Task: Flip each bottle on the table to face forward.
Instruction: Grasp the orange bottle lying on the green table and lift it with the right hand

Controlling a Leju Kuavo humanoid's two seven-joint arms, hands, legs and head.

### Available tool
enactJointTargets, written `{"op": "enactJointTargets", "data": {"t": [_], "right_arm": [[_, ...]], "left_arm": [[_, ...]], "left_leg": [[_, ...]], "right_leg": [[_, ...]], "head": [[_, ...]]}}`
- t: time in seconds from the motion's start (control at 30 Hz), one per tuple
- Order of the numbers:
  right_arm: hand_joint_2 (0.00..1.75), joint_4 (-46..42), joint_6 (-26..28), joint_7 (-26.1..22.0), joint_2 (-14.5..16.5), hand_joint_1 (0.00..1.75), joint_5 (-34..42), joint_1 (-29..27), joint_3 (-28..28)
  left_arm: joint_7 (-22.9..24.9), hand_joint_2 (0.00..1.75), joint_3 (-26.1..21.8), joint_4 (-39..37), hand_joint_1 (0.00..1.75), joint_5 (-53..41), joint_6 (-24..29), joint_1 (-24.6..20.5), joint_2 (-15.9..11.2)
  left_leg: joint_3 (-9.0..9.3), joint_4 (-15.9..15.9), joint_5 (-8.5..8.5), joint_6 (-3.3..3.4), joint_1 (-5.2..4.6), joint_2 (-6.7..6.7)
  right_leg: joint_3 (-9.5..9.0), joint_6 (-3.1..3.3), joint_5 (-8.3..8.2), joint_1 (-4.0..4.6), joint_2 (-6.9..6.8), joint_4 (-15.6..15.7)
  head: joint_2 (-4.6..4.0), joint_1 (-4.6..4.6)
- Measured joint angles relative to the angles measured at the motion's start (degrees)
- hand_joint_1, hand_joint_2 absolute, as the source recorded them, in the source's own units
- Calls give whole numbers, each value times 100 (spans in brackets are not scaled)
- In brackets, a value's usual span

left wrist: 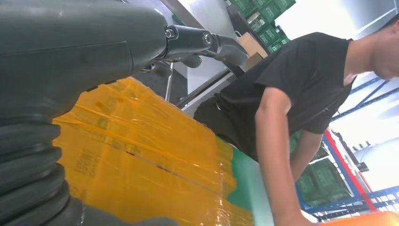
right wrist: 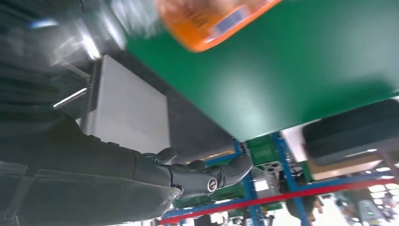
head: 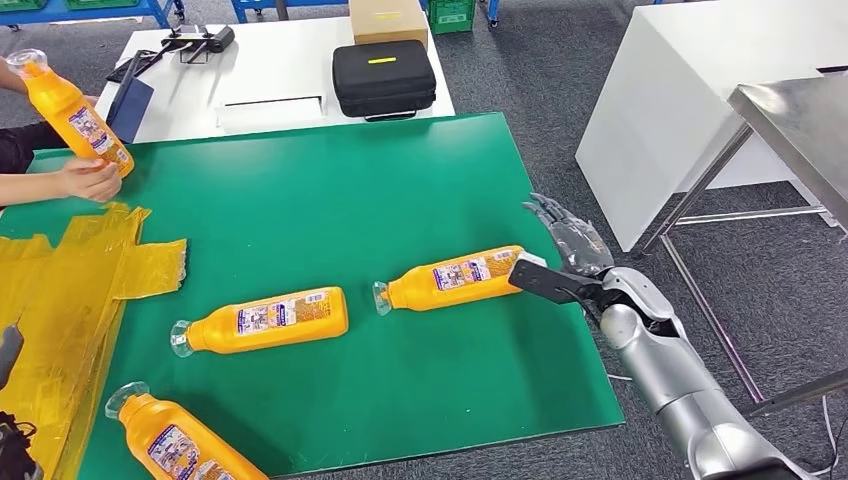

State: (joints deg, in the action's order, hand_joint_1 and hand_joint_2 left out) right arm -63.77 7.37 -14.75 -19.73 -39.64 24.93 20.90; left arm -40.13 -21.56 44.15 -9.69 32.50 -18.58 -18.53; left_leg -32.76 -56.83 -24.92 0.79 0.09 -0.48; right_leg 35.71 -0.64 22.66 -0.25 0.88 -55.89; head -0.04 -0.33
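Green table (head: 330,200), grey floor around. Yellow plastic sheet (head: 60,300) at 9 o'clock; person's hands hold one orange bottle (head: 75,115) at 10 o'clock. Three bottles lie flat: corner bottle (head: 180,445) at 7, middle bottle (head: 265,320), right bottle (head: 455,278) at 4. Right hand (head: 570,240) beside its base, fingers apart, empty. Left wrist view: left hand (left wrist: 70,61) near the sheet, fingers' state cannot be told; person in a black shirt (left wrist: 301,80).

Green table (head: 330,190), three orange bottles (head: 262,321)
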Motion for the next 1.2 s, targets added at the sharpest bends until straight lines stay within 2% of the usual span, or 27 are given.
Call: {"op": "enactJointTargets", "data": {"t": [0.13, 0.27, 0.53, 0.8, 1.2], "right_arm": [[175, 261, -81, -112, -85, 0, -102, 136, -52], [175, 913, -134, -322, -66, 0, -424, 569, 4], [175, 2073, -86, -452, 194, 0, -680, 1258, 282], [175, 2566, -165, -599, 345, 0, -704, 1573, 473], [175, 3261, -584, -784, 844, 0, -801, 2062, 1010]], "left_arm": [[0, 175, 78, 51, 0, 43, 43, 0, 0], [0, 175, 198, 76, 0, 62, 152, -8, 16], [0, 175, 465, 74, 0, 68, 236, -124, 75], [0, 175, 552, 74, 0, 135, 242, -154, 79], [0, 175, 718, -14, 0, 177, 286, -355, 79]], "left_leg": [[1, 0, 0, 0, 5, 1], [2, 1, 1, -1, 10, 1], [2, 0, 7, 1, 10, 0], [0, 0, 6, 1, 9, 1], [3, 0, 8, 1, 13, 0]], "right_leg": [[1, 0, 0, 5, 2, -1], [0, 1, 0, 10, 5, -1], [-2, 2, -1, 13, 3, -3], [-1, 1, 0, 11, 4, -2], [-2, 2, -1, 16, 3, -4]], "head": [[0, -2], [0, -1], [0, -1], [0, 0], [0, -1]]}}
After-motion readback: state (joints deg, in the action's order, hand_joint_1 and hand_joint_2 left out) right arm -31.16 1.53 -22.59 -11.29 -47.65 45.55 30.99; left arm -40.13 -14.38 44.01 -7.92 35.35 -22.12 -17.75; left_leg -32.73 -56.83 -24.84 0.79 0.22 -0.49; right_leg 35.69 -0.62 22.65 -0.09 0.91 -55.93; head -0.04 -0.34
